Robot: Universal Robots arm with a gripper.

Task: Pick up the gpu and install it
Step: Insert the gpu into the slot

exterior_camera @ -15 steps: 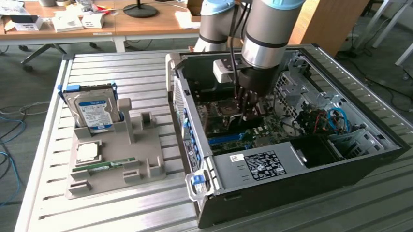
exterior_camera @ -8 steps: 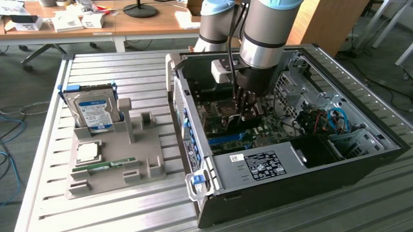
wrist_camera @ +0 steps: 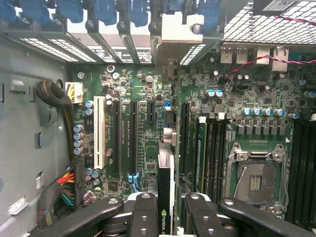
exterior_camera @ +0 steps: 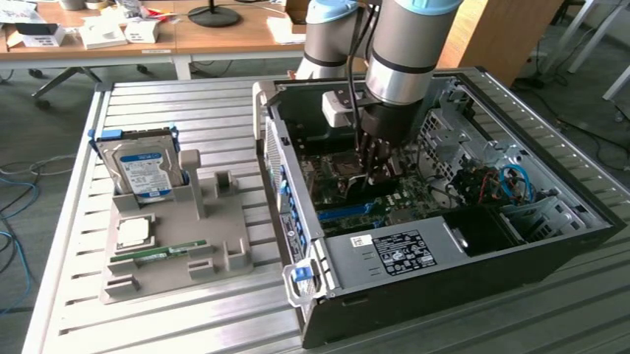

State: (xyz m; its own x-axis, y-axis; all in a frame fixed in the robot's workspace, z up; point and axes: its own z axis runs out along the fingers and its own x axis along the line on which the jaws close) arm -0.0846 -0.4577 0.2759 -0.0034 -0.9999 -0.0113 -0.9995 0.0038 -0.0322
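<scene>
Reaches down into the open case (exterior_camera: 551, 243) with the gripper (exterior_camera: 379, 168), over the middle of the motherboard (wrist_camera: 148, 89). Grasps the gpu (wrist_camera: 166, 168) between the fingers (wrist_camera: 146, 212), clenched on both faces of the card. Holds it edge-on to the wrist camera, thin edge up, long side running straight out from between the fingertips across the board. Sets it in line just beside the long black slots (wrist_camera: 134, 136), between those and the memory slots (wrist_camera: 207, 148). Cannot tell whether seated in a slot or just above it. Has the white slot (wrist_camera: 99, 131) on one side of the card and the CPU socket (wrist_camera: 254, 180) on the other, both uncovered.

In the exterior view, shows the power supply (exterior_camera: 399, 254) at six o'clock from the gripper. Shows the stand (exterior_camera: 197, 243) on the table (exterior_camera: 177, 324) at nine o'clock from the case, well apart from the card. Has the hard drive (exterior_camera: 143, 173) upright at the stand's eleven o'clock and the memory stick (exterior_camera: 158, 253) flat at its seven o'clock.
</scene>
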